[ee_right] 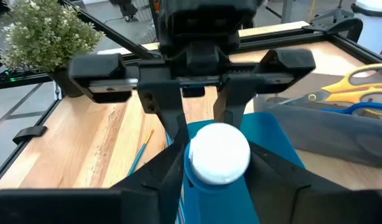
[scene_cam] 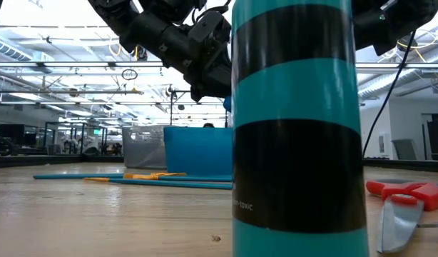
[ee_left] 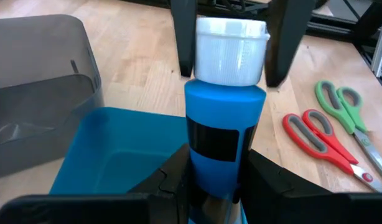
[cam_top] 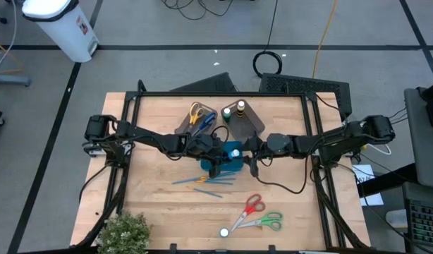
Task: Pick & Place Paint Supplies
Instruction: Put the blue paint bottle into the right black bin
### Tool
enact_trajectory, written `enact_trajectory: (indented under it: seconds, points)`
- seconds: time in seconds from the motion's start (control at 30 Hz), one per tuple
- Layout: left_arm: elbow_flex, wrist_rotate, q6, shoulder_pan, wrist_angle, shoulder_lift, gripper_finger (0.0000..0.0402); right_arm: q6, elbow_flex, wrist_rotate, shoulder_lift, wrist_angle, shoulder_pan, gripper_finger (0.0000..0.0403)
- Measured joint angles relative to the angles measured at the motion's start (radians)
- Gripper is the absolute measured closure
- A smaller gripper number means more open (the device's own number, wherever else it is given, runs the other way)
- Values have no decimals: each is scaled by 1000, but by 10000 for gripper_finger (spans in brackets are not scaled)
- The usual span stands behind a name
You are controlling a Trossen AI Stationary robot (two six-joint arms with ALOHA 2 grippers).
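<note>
One blue paint bottle with a white cap (ee_left: 223,106) is held upright over the teal tray (cam_top: 230,166) in the middle of the table (cam_top: 153,204). The left gripper (ee_left: 216,180) is closed on the lower part of this bottle, with a dark finger pressed on each side. The right gripper (ee_right: 213,165) is at the same bottle, and its two fingers (ee_left: 282,43) are seen on both sides of the white cap, but it cannot be told if they press it or only stand beside it. Two bins are set side by side at the far side of the table. In the left bin (cam_top: 190,123), two pairs of scissors are seen, one yellow (cam_top: 194,113) and one blue (cam_top: 206,121). In the right bin (cam_top: 253,120), two bottles are seen, one green and one black and yellow. Thin brushes (cam_top: 202,181) are laid on the wood just near the tray, blue with orange tips, but they cannot be counted for sure. Two more pairs of scissors are laid at the near right, one red (cam_top: 250,208) and one green (cam_top: 266,222), touching each other. One more bottle (cam_top: 223,231) is stood close to the near edge, just left of those scissors. One small plant (cam_top: 125,233) is at the near left corner.
</note>
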Motion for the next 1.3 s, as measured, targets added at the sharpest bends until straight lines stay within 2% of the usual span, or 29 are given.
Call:
enact_trajectory:
  seconds: [0.2, 0.53, 0.67, 0.87, 0.97, 1.13, 1.2, 1.3]
  points:
    - [1, 0, 1, 0, 5, -1, 294, 0, 0, 1, -25, -13, 0, 284]
    - [0, -34, -5, 1, 41, -1, 289, -27, 0, 3, -39, -31, -4, 294]
    - [0, -38, -46, -1, 81, -1, 254, -54, 0, 8, -64, -48, -10, 296]
    - [0, -46, -46, -3, 152, -59, 168, -58, 0, 10, -150, -175, -60, 296]
    - [2, -73, -44, -6, 153, -95, 135, -77, -2, 109, -210, -263, -75, 296]
    - [2, -90, -45, -4, 159, -109, 100, -132, -1, 421, -289, -419, -88, 296]
    - [2, -89, -42, -5, 158, -106, 94, -133, -2, 514, -302, -475, -102, 296]
    - [2, -97, -42, -5, 155, -100, 90, -126, -1, 525, -302, -529, -139, 296]
